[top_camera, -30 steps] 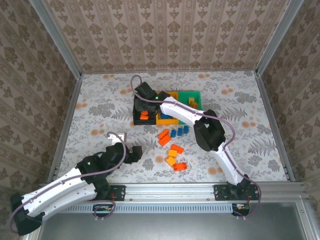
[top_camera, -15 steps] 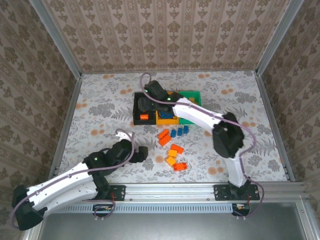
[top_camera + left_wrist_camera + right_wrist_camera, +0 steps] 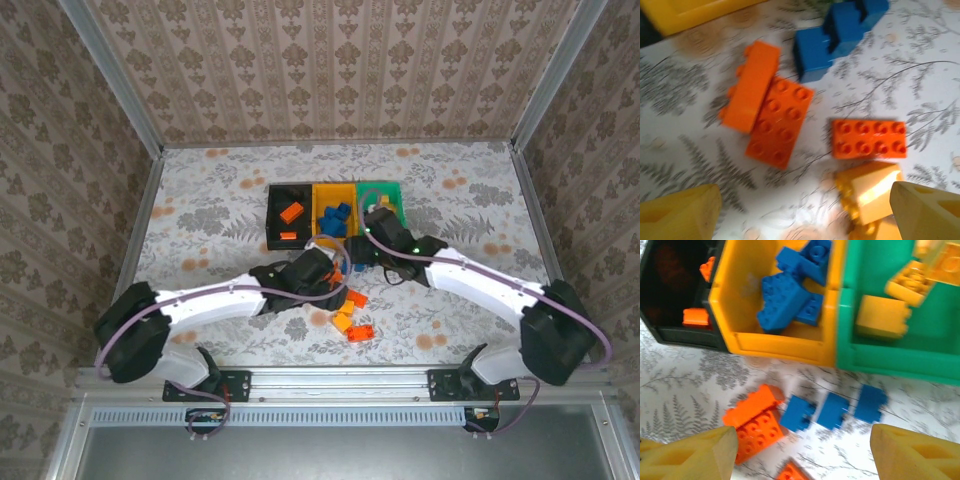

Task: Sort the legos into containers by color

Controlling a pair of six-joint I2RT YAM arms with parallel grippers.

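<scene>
Left wrist: red-orange brick (image 3: 869,139), long axis horizontal

I'm reading smooth moulded plastic on the orange bricks (image 3: 777,127), a soft sheen on the studs, same on the blue bricks (image 3: 832,410). Yellow bin (image 3: 780,347), green bin (image 3: 890,362) and black bin (image 3: 685,337): hard plastic, slightly glossy. Fingers (image 3: 677,212) of my left end effector (image 3: 805,202) look matt yellow plastic. The surface (image 3: 920,65) is a matt printed sheet.
</scene>
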